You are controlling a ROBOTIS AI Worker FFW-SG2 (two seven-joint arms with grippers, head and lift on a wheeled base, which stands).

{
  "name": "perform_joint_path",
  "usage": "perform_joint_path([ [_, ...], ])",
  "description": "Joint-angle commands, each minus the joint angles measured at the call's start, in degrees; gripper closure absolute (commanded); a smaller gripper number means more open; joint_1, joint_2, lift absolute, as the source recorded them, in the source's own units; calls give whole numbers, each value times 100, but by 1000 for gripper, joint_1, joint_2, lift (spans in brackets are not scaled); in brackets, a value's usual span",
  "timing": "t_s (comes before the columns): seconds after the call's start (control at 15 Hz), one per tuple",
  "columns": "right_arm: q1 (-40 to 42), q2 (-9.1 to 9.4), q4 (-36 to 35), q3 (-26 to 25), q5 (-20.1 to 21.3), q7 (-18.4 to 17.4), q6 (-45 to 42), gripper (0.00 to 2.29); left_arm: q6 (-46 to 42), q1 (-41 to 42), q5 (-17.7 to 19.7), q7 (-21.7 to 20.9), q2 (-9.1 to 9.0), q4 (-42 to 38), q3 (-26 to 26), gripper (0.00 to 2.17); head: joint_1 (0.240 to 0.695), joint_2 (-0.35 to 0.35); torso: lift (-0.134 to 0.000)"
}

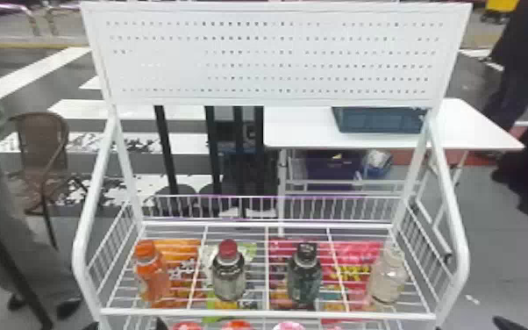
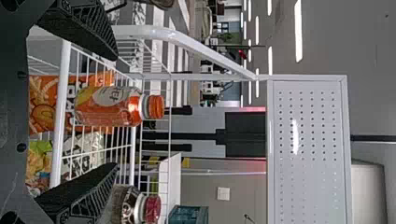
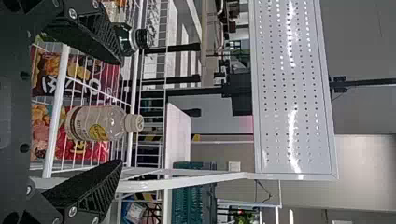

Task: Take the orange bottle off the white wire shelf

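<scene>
Has left gripper open near the orange bottle, upright at the left end of the white wire shelf. Has right gripper open near the cloudy bottle. Stands red-capped bottle and black-capped bottle between. Bears printed labels on orange and cloudy ones.

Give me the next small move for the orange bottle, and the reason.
Probably ease the left claw forward over the shelf's front rail, fingers apart, before any closing. The orange bottle stands upright behind that rail, seen between the open fingers, with neither finger touching it.
</scene>
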Motion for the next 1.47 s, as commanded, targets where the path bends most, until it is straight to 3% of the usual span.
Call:
perform_joint_path([
  [0.0, 32, 0, -13, -9, -3, 0, 11, 147, -159, -480, 25, -69, -24, 617, -78, 87, 499, 0, 0],
  [0.33, 111, 0, -66, -35, 6, 9, -42, 147, -440, -1508, -46, -52, -94, 1900, -210, 87, 499, 0, 0],
  [0.8, 76, 0, 4, -53, 6, 9, -42, 147, -423, -2502, 16, -52, -138, 3034, 151, 87, 499, 0, 0],
  [1.4, 50, 9, 75, -79, 6, 9, -42, 147, -352, -3240, -11, -219, -191, 3772, 107, 83, 499, 0, 0],
])
